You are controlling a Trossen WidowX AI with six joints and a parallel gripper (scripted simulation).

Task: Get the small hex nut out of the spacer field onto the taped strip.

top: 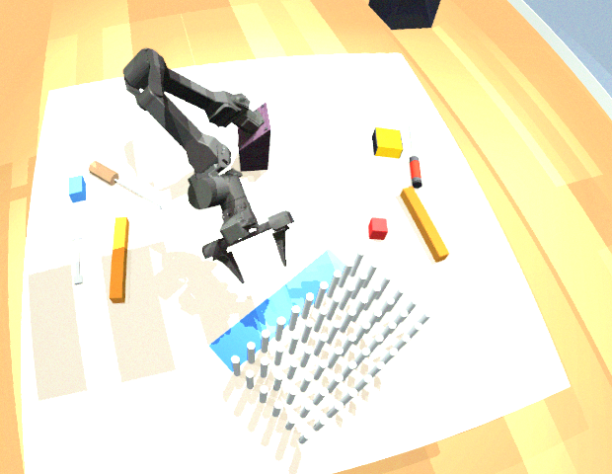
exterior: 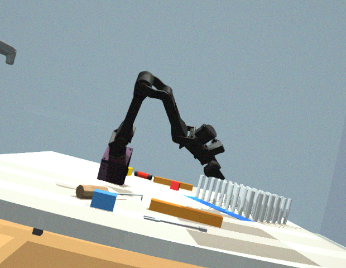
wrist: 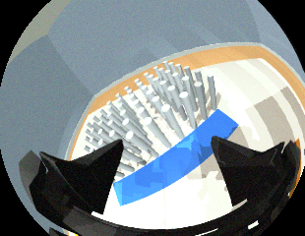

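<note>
Nut indiscernible, smooth cylindrical metal spacers (top: 308, 306) (exterior: 250, 203) (wrist: 189, 110)

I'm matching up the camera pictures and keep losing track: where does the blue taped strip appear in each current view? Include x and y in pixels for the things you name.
Top: the blue strip (top: 275, 300) (exterior: 222, 208) (wrist: 177, 159) lies just below centre, running diagonally.
Exterior: right of centre, low, seen nearly edge-on.
Wrist: centre, curving between the claw's fingers.
Shared landmark: the metal spacers (top: 278, 329) (exterior: 249, 201) (wrist: 169, 118) along one long side.
</note>
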